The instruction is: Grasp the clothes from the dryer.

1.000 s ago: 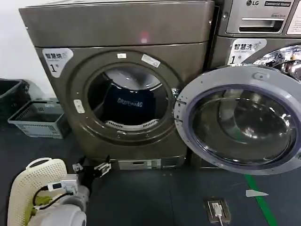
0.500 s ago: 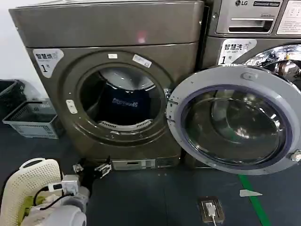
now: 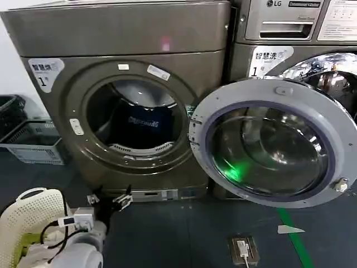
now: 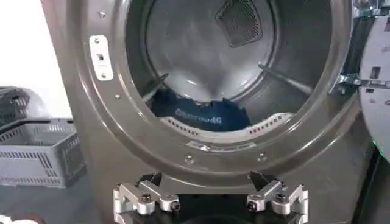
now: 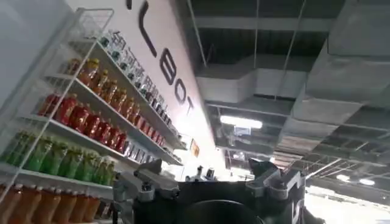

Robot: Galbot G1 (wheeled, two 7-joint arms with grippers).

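The bronze-grey dryer (image 3: 128, 39) stands with its round door (image 3: 266, 144) swung open to the right. Inside the drum lie the clothes (image 3: 144, 120), dark navy fabric with a line of pale lettering, seen also in the left wrist view as the clothes (image 4: 201, 114) low behind the dryer's porthole rim (image 4: 122, 128). My left gripper (image 3: 108, 199) hangs low in front of the machine's base, well short of the opening; the left gripper (image 4: 207, 182) is open and holds nothing. My right gripper (image 5: 210, 178) points up toward a ceiling and drink shelves, open and holding nothing.
A grey crate (image 3: 33, 146) and a black bin (image 3: 8, 109) sit on the floor left of the dryer. A white perforated basket (image 3: 30, 215) is by my left arm. The silver LG machine (image 3: 290, 33) stands behind the open door. Green floor tape (image 3: 294, 237) and a floor socket (image 3: 242, 249) lie front right.
The dryer and its door have slid leftward in the head view. A green glint now shows on the door glass. The left gripper keeps its place, still open.
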